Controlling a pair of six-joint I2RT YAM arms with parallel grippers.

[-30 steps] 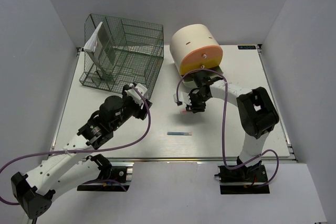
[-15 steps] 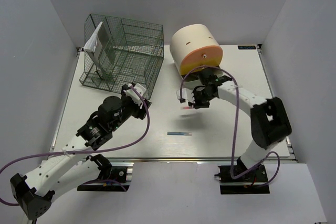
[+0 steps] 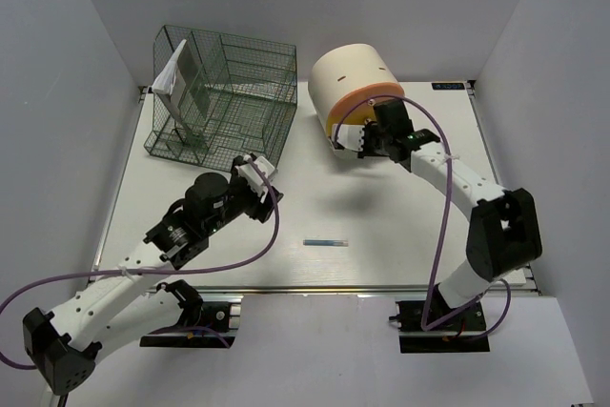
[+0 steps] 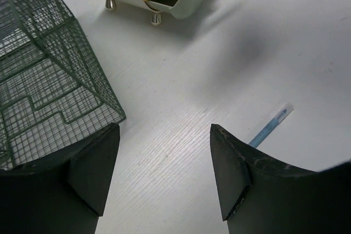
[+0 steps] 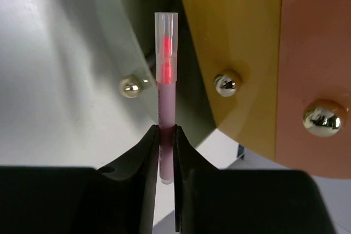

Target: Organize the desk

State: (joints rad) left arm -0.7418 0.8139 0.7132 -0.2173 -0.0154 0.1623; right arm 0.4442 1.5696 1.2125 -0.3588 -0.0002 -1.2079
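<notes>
Right claw (image 5: 166, 135) holds pink pen (image 5: 166, 94) at edge of drawer unit (image 5: 236, 36).

The white-and-black left arm (image 3: 143, 264) reaches forward, and its black two-finger left gripper (image 4: 164, 135) has its jaws spread wide with nothing between them. The matching right arm (image 3: 457, 188) stretches further forward, seemingly angled downward. Its black right gripper (image 5: 166, 132) pinches a slim pink clear-capped pen (image 5: 166, 80), which juts ahead of the fingertips.
</notes>
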